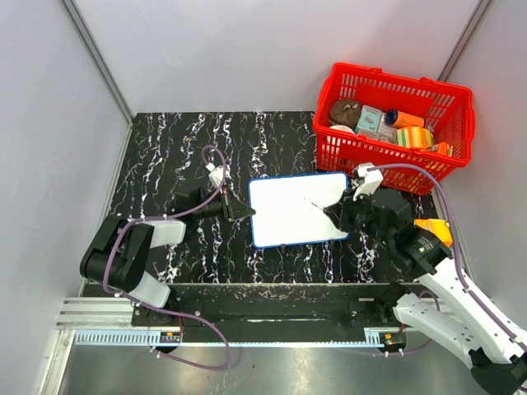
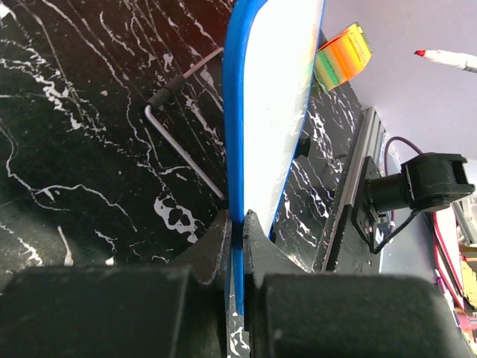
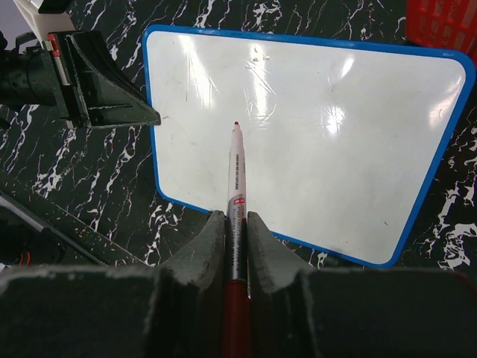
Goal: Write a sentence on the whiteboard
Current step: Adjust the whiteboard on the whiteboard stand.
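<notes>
clamps board (image 1: pixel 298 210) mid-table by its left edge with left gripper (image 1: pixel 244 211), jaws narrow. pinches marker (image 3: pixel 236 179) in right gripper (image 1: pixel 333 212), tip poised over blank white. shows no writing yet; leaves whole sentence to do.

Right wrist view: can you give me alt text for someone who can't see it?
The right gripper holds a red marker pointed at the whiteboard, which is propped up on a black marbled table and bears no writing yet. The left gripper clamps the board's edge at upper left, and a corner of a red basket shows at top right.
</notes>
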